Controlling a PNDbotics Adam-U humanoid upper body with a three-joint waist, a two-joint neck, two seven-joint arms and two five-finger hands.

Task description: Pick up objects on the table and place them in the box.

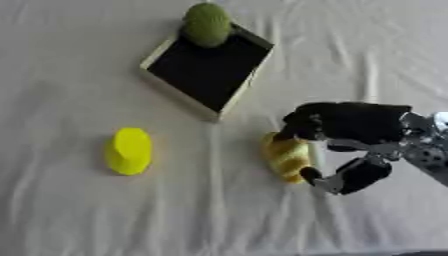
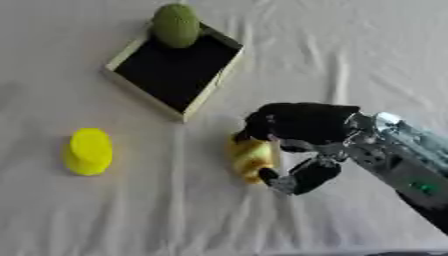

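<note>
Right robot hand [image 1: 350, 125] open round yellow striped object [image 1: 287, 158] on white-clothed bench [image 1: 87, 215], near box [image 1: 208, 70], green round object [image 1: 207, 24] at box's far corner, yellow cylinder [image 1: 129, 150] well left of box's near corner

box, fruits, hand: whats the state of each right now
box: open, black inside, holds only the green fruit at its far corner
green fruit: resting in the box
yellow object: lying on the cloth, untouched
yellow striped fruit: on the cloth, not yet grasped
right hand: open round the yellow striped fruit

surface: white cloth [image 1: 79, 215] | state: wrinkled, creased | extent: fills the view
</note>
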